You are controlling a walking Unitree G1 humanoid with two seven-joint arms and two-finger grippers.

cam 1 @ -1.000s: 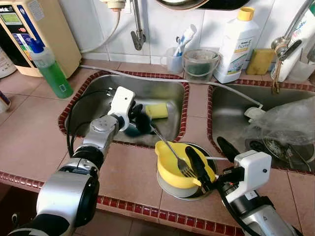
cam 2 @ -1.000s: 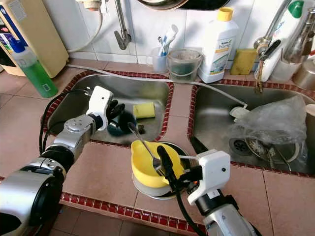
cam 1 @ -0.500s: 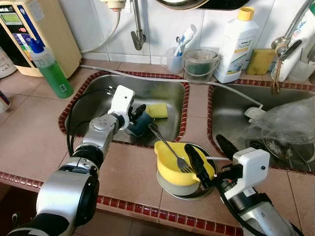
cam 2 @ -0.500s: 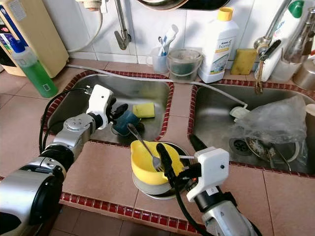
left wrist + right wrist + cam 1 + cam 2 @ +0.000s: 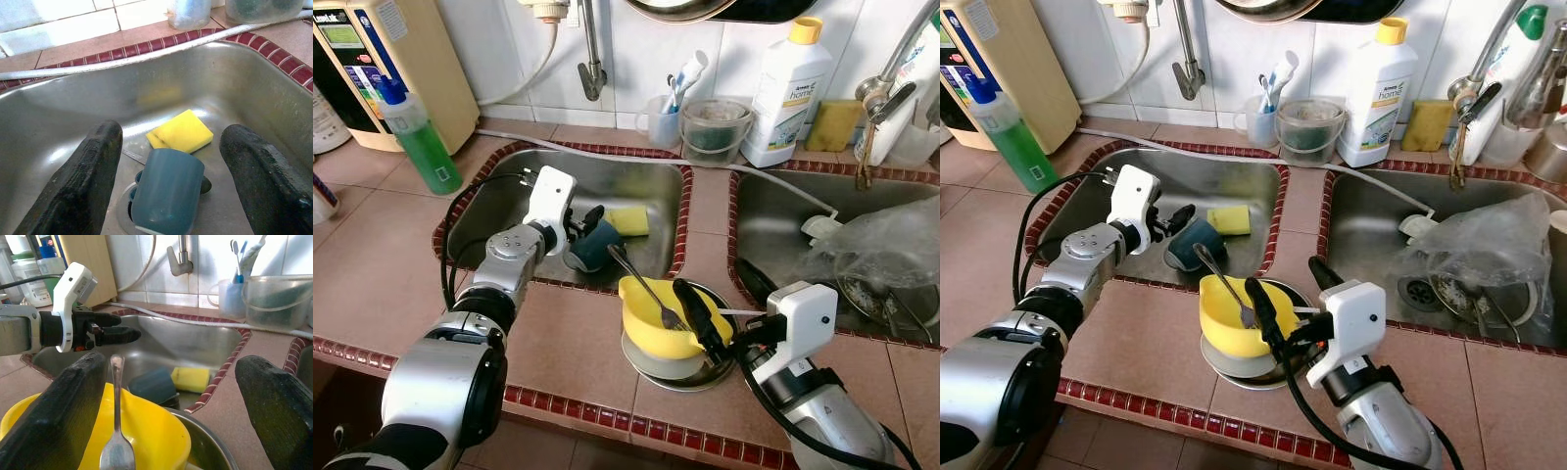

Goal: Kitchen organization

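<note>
With both grippers spread wide and holding nothing, the left gripper (image 5: 166, 196) may nudge the toppled cup (image 5: 166, 193) away, while the right gripper (image 5: 171, 416) could tip the fork (image 5: 115, 431) out of the bowl (image 5: 146, 440).

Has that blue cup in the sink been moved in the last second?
Yes. The blue cup now lies tipped nearer the yellow sponge, released between the left gripper fingers.

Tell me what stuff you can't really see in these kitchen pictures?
- What's inside the crumpled plastic bag in the right sink: the cloudy plastic blurs it in the eye views.
- The sink drain under the blue cup: the cup covers it in the left wrist view.
- The metal bowl: mostly hidden under the yellow bowl.
</note>
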